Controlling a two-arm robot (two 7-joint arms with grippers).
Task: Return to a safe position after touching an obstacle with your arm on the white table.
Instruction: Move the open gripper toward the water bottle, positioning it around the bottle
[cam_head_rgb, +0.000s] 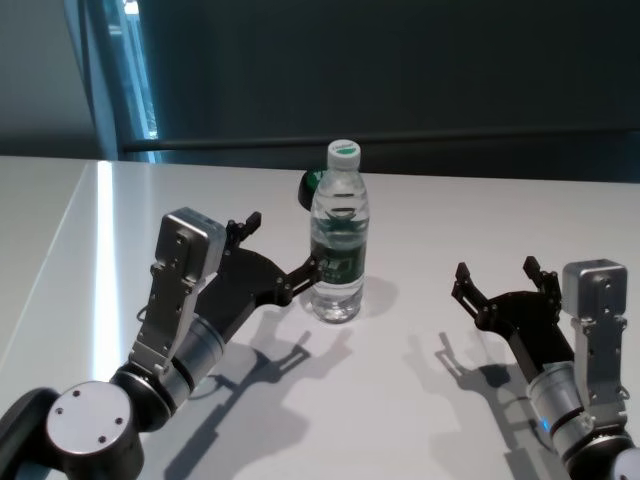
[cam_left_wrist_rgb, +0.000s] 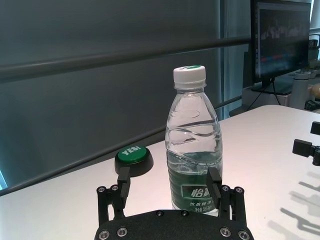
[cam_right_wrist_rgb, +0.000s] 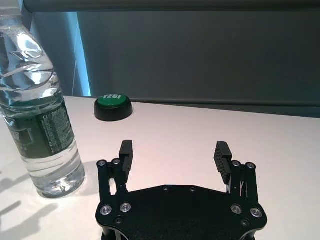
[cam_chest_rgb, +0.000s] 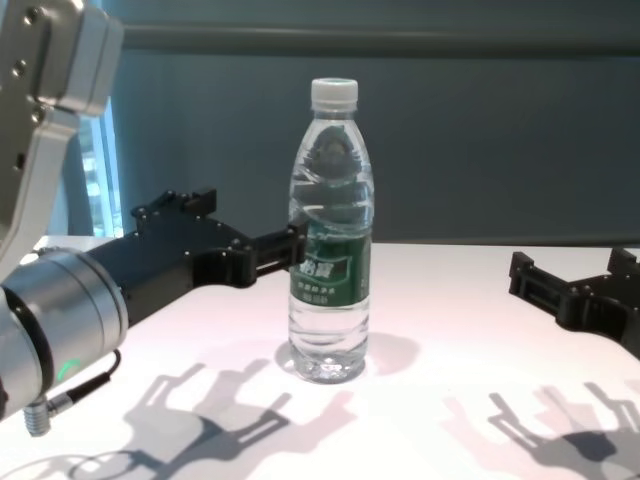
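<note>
The obstacle, a clear water bottle (cam_head_rgb: 338, 235) with a white cap and dark green label, stands upright mid-table on the white table (cam_head_rgb: 470, 205). My left gripper (cam_head_rgb: 285, 243) is open just left of it, low over the table. Its inner finger (cam_head_rgb: 312, 266) is against the bottle's label. In the left wrist view the bottle (cam_left_wrist_rgb: 194, 145) stands right before one finger (cam_left_wrist_rgb: 214, 181) of the open left gripper (cam_left_wrist_rgb: 169, 176). The chest view shows the bottle (cam_chest_rgb: 332, 250) and the left gripper (cam_chest_rgb: 250, 225) beside it. My right gripper (cam_head_rgb: 496, 270) is open, apart to the bottle's right.
A black button with a green "YES!" top (cam_left_wrist_rgb: 134, 156) sits on the table behind the bottle, and also shows in the right wrist view (cam_right_wrist_rgb: 114, 106). The right gripper (cam_right_wrist_rgb: 174, 151) faces bare tabletop. A dark wall runs behind the table's far edge.
</note>
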